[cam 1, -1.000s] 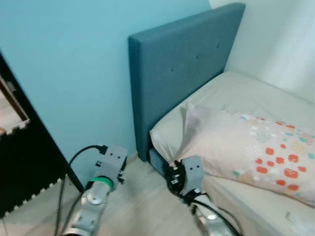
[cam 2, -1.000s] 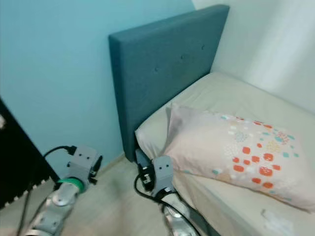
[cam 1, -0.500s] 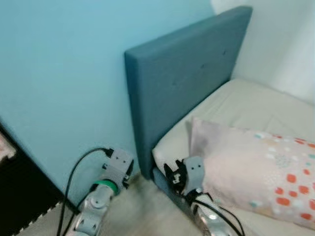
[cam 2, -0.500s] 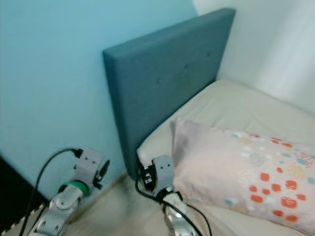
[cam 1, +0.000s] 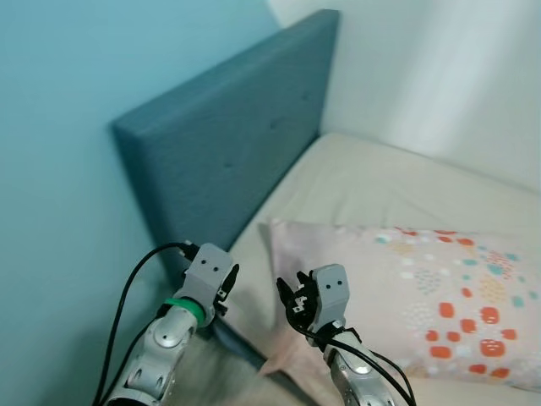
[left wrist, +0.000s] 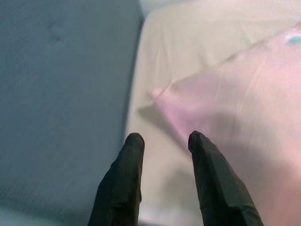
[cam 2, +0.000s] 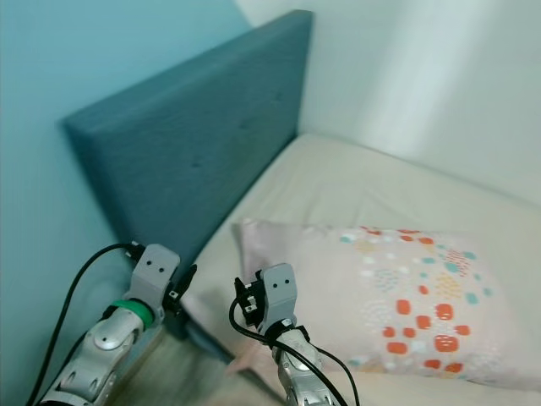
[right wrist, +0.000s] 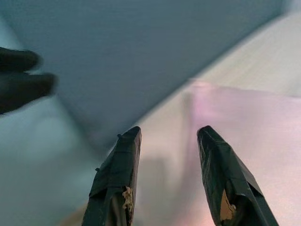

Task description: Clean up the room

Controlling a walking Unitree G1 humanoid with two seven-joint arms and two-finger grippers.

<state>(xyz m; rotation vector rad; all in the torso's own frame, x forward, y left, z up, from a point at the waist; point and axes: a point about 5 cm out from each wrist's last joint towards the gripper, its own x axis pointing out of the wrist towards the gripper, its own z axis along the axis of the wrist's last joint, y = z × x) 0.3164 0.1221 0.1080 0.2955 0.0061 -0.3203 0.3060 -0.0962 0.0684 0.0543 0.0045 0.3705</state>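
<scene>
We are up at the head of the bed (cam 1: 397, 182), and the risk here is all about that pillow (cam 1: 406, 288). It lies skewed across the cream sheet, one long edge toward us, and its near corner (cam 1: 275, 365) droops over the side of the mattress. If we nudge that corner with an arm on the way in, we judge the whole pillow could slide off toward the floor. It is soft and floppy too, so a pinch at the very edge would likely gather only the cover and let the filling sag away.

Second worry: the tall blue headboard (cam 1: 228, 144) stands close on our left, with the blue wall (cam 1: 68, 101) right behind it. A wide swing of the left arm could knock into it, and the black cable (cam 1: 127, 292) looping off that wrist could snag.

Both arms are raised in front of us. The left gripper (left wrist: 162, 141) hovers over the strip of bare sheet between the headboard and the pillow's upper corner, jaws parted, holding nothing. The right gripper (right wrist: 164, 136) hangs just beside it, above the pillow's end, jaws likewise apart and empty. Neither touches the fabric.

The room itself: blue wall to the left, pale wall (cam 1: 439, 76) behind the bed, and a plain cream sheet with light creases. The pillowcase is pale pink with red, orange and teal spots clustered toward its far end.
</scene>
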